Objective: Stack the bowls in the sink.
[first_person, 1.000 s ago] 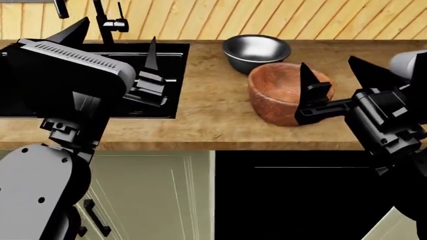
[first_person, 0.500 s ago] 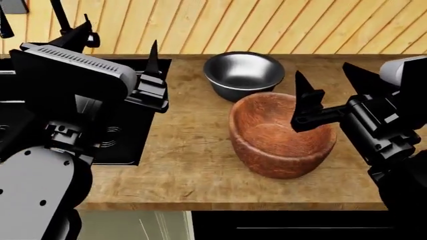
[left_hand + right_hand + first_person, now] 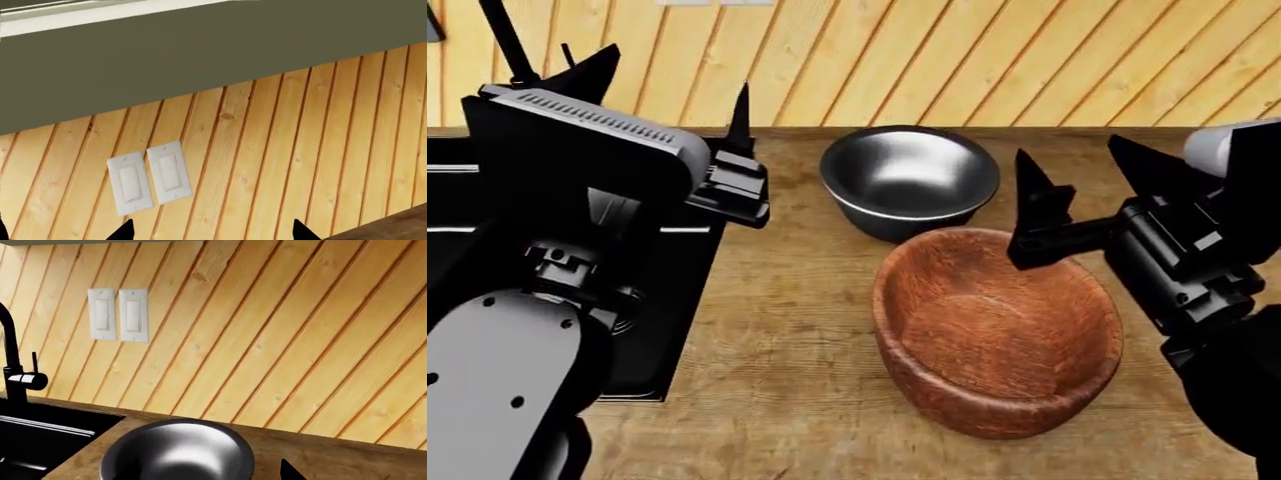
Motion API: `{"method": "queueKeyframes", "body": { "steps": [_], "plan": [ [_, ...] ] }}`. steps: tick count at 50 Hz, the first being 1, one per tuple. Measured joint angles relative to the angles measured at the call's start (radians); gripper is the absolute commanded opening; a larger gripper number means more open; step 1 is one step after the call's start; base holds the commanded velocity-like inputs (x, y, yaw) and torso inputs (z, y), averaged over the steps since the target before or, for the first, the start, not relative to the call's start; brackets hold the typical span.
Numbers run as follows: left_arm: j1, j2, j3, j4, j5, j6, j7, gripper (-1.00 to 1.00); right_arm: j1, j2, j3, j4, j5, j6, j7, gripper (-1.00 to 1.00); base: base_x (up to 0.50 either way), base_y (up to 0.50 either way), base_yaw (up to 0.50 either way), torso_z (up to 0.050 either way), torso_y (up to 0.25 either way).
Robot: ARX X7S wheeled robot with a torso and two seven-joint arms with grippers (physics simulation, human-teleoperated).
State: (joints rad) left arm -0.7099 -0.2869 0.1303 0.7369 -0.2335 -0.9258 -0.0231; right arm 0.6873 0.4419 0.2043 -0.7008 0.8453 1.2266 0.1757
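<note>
wooden bowl (image 3: 998, 340): upright, on counter | steel bowl (image 3: 910, 182): upright, just behind it | sink (image 3: 681, 270): left

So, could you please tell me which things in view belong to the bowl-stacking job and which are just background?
Belongs to the job:
wooden bowl
steel bowl
sink

Just there:
faucet
wall switches
countertop
plank wall

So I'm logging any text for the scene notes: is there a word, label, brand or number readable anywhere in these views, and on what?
None: no view shows readable text.
Steel bowl: plain, no mark.
Wooden bowl: grain only.
Wall switches: blank white plates.
Faucet and sink: plain black.
Left arm housing: ribbed vents, no lettering.
</note>
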Motion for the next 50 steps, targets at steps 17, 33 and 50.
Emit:
{"method": "queueKeyframes", "body": {
  "steps": [17, 33, 50],
  "plan": [
    [-0.206, -0.005, 0.03, -0.135, -0.067, -0.169, 0.07, 1.0, 0.27, 0.124, 0.007, 0.377, 0.757, 0.238, 0.434, 1.0, 0.0, 0.0, 0.0, 0.0, 0.0],
    [-0.398, -0.012, 0.026, -0.256, -0.121, -0.313, 0.123, 1.0, 0.536, 0.327, -0.228, 0.636, 1.18, 0.294, 0.595, 1.0, 0.19, -0.07, 0.0, 0.0, 0.001],
    [-0.441, -0.015, 0.027, -0.246, -0.146, -0.366, 0.126, 1.0, 0.612, 0.459, -0.37, 0.647, 1.338, 0.292, 0.612, 1.0, -0.01, -0.23, 0.0, 0.0, 0.0]
  ]
}}
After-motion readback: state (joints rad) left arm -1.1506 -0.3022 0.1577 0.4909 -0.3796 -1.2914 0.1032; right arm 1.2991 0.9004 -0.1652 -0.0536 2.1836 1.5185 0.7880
